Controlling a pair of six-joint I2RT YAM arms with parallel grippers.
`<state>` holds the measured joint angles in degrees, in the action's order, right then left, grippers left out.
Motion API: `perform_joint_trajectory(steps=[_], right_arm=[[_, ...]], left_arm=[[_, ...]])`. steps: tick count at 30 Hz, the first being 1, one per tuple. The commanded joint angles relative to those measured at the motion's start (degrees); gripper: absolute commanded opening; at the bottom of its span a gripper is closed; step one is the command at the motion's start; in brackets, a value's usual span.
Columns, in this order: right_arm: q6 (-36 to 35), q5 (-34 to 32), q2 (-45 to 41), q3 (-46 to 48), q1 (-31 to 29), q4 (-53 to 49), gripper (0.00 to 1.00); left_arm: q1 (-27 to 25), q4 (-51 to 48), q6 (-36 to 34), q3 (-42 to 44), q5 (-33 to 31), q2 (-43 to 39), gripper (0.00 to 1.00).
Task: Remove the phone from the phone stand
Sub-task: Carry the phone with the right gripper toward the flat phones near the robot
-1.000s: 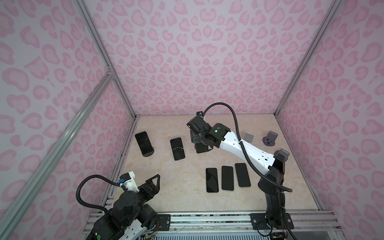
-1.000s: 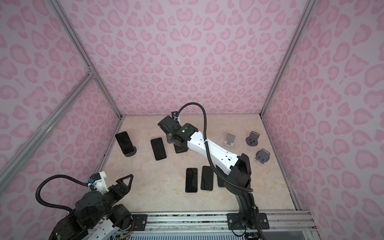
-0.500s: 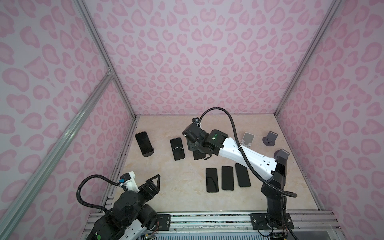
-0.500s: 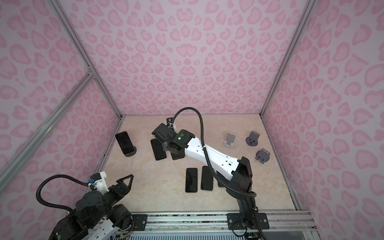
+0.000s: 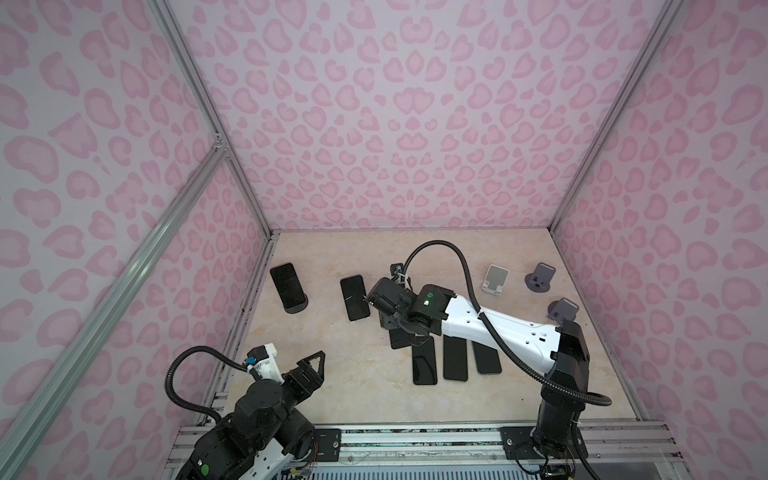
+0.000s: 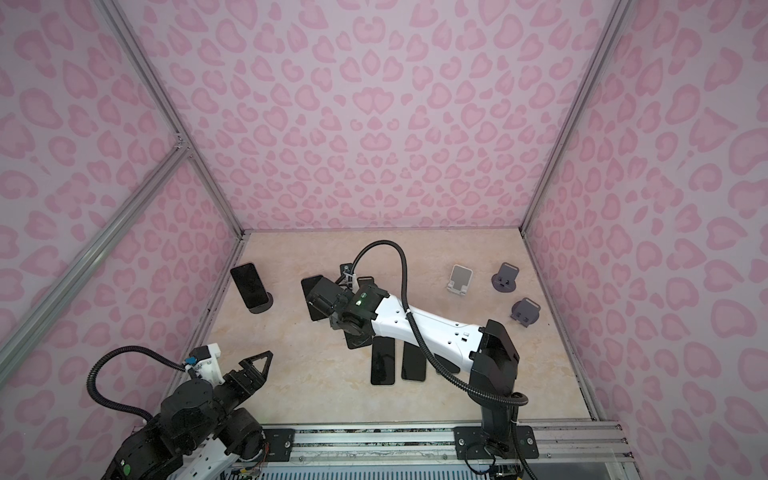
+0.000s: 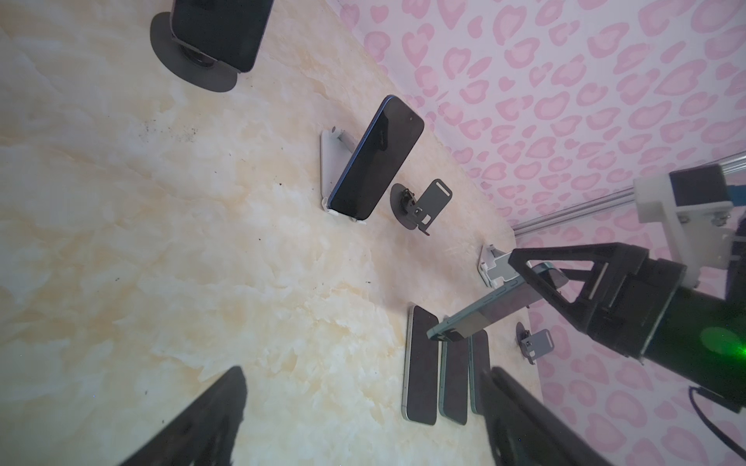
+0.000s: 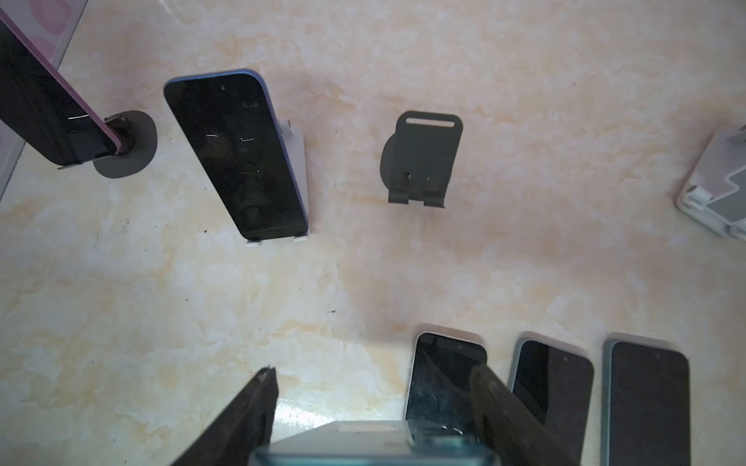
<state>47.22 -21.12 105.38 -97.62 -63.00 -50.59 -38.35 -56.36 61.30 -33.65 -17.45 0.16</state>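
A marbled tabletop is shown in both top views. Three phones are laid flat side by side at lower centre; three empty stands are placed at the right, a dark round stand at the left

You are looking into a booth whose walls are pale pink, printed with darker pink heart-like blotches, and joined at the corners by silver aluminium posts. The floor is a cream, marble-patterned tabletop; the left wrist view shows a scatter of small dark specks on it. A grey metal rail runs along its near edge.
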Motion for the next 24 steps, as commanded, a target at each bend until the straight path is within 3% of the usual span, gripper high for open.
perform_joint_trajectory(steps=[1, 11, 24], right_arm=[[5.0, 1.6, 0.2, 1.8, -0.4, 1.9, 0.61], [10.4, 6.3, 3.5, 4.7, -1.2, 3.1, 0.6], [11.6, 9.3, 8.1, 6.2, -0.5, 5.4, 0.58]], left_arm=[[0.0, 2.1, 1.9, 1.4, 1.7, -3.2, 0.94], [0.0, 2.2, 3.8, 4.0, 2.8, -4.1, 0.94], [0.0, 1.7, 4.4, 4.4, 3.2, -4.2, 0.94]])
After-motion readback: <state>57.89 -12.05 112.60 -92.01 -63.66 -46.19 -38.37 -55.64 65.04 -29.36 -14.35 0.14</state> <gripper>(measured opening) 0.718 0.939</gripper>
